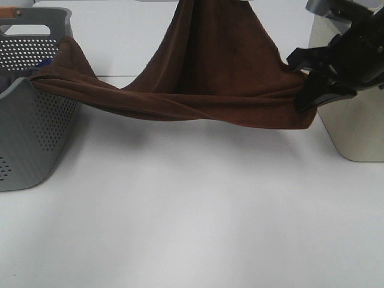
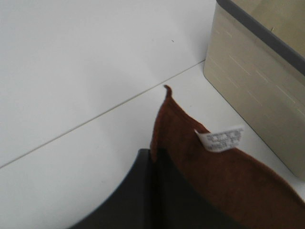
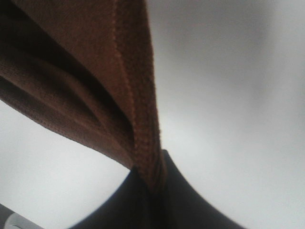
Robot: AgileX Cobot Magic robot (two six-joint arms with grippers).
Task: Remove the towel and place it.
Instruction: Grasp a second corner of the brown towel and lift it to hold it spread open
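Note:
The dark reddish-brown towel [image 1: 222,66] hangs stretched in the air above the white table. One end still drapes over the rim of the grey basket [image 1: 36,126] at the left. Its top rises out of the exterior view's upper edge, where my left gripper is out of that view. In the left wrist view my left gripper [image 2: 155,162] is shut on a towel [image 2: 228,181] corner next to the white tag [image 2: 220,139]. My right gripper [image 1: 306,90] is shut on the towel's right corner; the right wrist view shows it [image 3: 150,183] pinching the hemmed edge [image 3: 138,95].
A beige bin [image 1: 360,132] stands at the right behind my right arm; it also shows in the left wrist view [image 2: 257,76]. A bit of blue cloth [image 1: 42,63] shows inside the perforated basket. The white tabletop [image 1: 192,228] lies below the towel.

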